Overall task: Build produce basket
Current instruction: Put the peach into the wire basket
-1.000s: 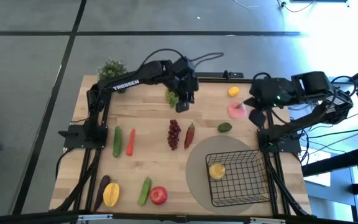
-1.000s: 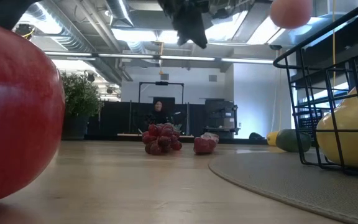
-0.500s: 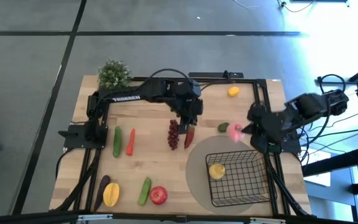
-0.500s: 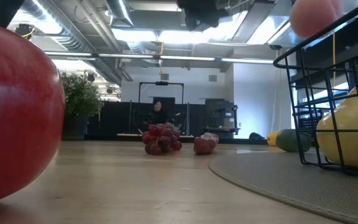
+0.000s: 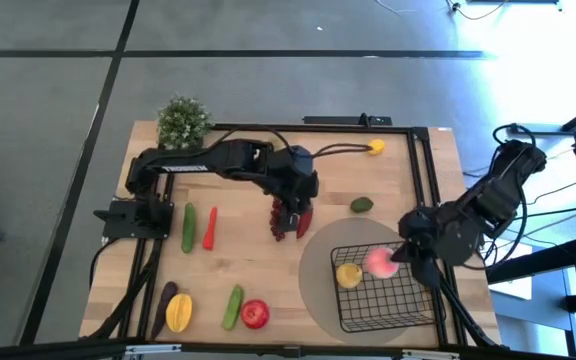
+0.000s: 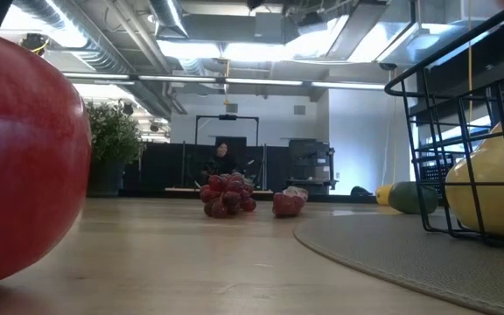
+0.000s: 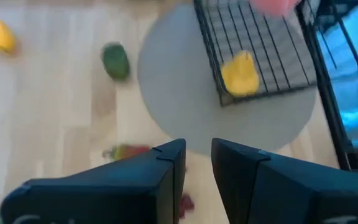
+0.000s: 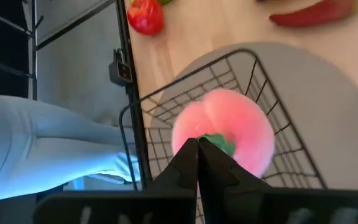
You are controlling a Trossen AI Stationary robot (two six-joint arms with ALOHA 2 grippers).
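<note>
The right claw [image 5: 396,262], pinched shut on the pink peach [image 5: 378,262], hangs over the basket [image 5: 405,310] to drop it in, while the left claw [image 5: 290,212], narrowly parted and holding nothing, hovers above the dark grapes [image 6: 227,194].

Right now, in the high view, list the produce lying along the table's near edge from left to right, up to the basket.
Eggplant → mango → cucumber → red apple → yellow pear, already inside the basket.
</note>
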